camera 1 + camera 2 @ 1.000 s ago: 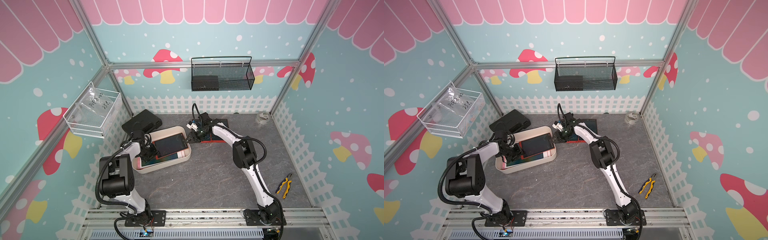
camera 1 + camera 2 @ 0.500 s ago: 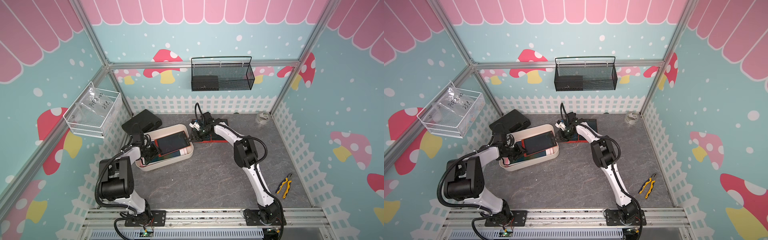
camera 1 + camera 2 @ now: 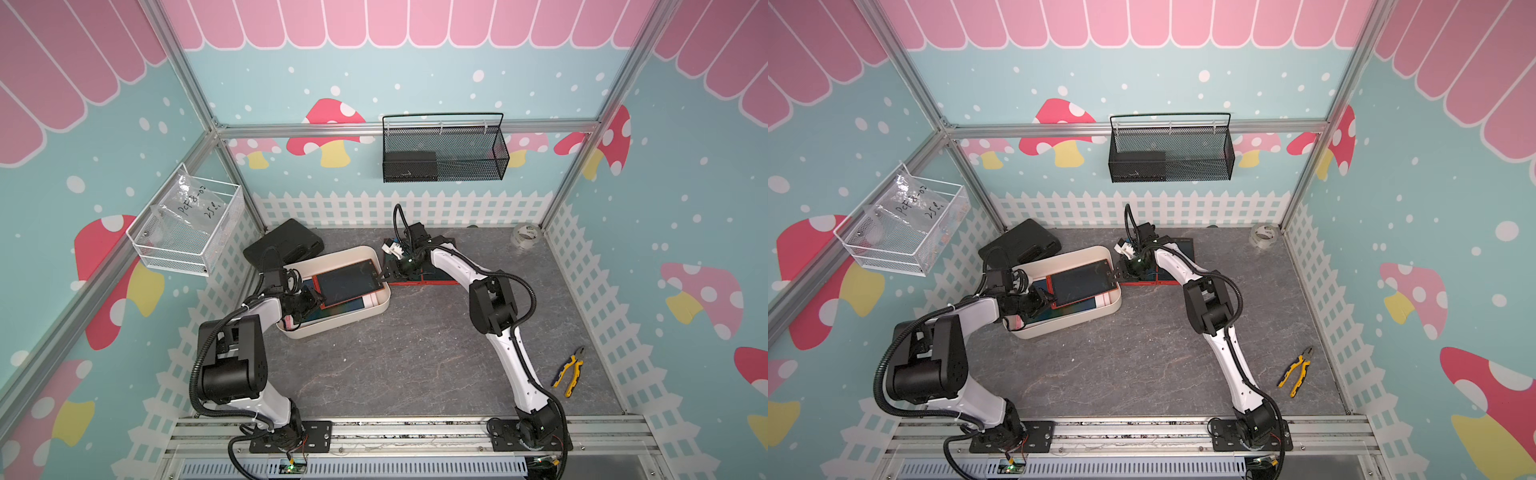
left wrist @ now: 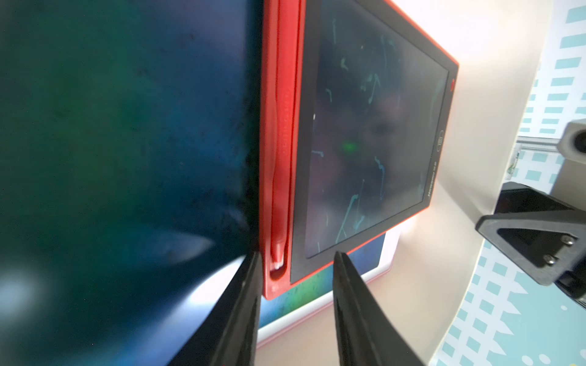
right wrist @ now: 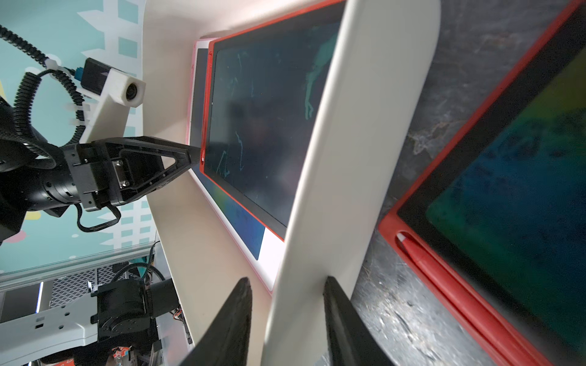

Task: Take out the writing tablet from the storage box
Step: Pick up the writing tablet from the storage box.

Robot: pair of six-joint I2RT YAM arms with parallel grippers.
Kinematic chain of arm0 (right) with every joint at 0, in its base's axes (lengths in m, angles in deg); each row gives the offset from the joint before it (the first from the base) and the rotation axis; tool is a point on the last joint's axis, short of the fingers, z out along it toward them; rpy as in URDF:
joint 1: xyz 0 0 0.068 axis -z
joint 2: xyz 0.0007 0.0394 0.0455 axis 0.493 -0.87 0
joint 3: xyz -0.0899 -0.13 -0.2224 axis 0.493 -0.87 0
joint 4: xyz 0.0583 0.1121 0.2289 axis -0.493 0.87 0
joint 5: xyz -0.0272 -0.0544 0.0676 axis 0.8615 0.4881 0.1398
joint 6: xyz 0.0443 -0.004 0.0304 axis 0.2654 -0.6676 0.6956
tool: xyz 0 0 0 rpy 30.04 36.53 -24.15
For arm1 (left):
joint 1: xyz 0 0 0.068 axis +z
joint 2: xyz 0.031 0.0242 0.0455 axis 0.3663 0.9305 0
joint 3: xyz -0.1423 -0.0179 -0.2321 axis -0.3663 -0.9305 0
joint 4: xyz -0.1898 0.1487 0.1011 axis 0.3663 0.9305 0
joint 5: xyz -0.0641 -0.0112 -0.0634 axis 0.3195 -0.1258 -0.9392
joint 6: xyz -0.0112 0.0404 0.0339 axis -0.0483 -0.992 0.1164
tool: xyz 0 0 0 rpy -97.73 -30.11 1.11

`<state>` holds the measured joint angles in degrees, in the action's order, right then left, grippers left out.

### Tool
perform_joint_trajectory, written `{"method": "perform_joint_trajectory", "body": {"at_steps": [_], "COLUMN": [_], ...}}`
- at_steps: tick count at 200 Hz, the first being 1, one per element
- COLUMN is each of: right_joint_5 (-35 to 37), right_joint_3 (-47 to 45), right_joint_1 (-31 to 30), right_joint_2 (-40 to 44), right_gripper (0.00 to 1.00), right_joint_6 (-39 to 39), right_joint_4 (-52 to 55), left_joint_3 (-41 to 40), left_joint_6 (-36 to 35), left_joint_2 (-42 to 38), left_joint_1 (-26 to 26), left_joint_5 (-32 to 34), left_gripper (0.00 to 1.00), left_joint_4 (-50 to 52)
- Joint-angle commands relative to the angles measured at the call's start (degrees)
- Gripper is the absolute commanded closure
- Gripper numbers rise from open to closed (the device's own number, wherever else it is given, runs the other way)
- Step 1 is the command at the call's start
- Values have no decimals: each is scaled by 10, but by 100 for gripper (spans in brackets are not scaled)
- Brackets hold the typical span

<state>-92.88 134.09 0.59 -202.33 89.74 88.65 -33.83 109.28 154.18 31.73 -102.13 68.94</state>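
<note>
The writing tablet [image 3: 348, 285], red-framed with a dark screen, is inside the storage box [image 3: 345, 322] but not flat. It lies askew on top of a pink-and-white tablet [image 5: 236, 221], with its right corner up against the box's right wall.

Over the last second the tablet and the box have slid together a little to the right and far. That takes them toward a second red tablet [image 5: 507, 196] lying on the table there, and the left gripper [image 3: 316, 300] has travelled with them. I judge that the push from the left is carrying the box along rather than freeing the tablet (so nothing is out yet, and the lift is not yet done).

The left gripper's fingers [image 4: 241, 317] stand partly spread on either side of the tablet's left corner, by the stylus slot. Whether they actually bite it I cannot tell. The right gripper [image 3: 385, 275] straddles the box's right wall, one finger inside and one outside, also partly spread. Whether that is a firm clamp or a loose bracket I cannot tell either.

As for writing, a small white print runs along the tablet's black bezel beside a round button in the left wrist view, too blurred to read with confidence. On the left wall, a clear bag [image 3: 193, 208] in the white wire basket [image 3: 218, 232] carries handwriting that looks like "PCF8-02", then "25" and a further mark. I can read nothing else.
</note>
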Motion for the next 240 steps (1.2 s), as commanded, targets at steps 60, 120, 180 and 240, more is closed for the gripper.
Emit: {"method": "perform_joint_trajectory", "body": {"at_steps": [60,120,180,240], "right_joint_5": [-80,-89,-94,-97], "right_joint_3": [-3,-2,-3,2], "right_joint_1": [-39,-38,-38,-37], "right_joint_2": [4,4,5,5], "right_gripper": [61,62,62,62], "right_joint_6": [-8,-3,3,1], "right_joint_4": [-12,-18,-23,-25], "left_joint_3": [-8,-3,-3,-6], "left_joint_6": [28,-7,2,46], "left_joint_2": [-18,-38,-48,-39], "left_joint_1": [-26,-27,-28,-28], "left_joint_5": [-148,-129,-141,-174], "left_gripper": [63,65,68,69], "left_joint_4": [-123,-98,-112,-179]}}
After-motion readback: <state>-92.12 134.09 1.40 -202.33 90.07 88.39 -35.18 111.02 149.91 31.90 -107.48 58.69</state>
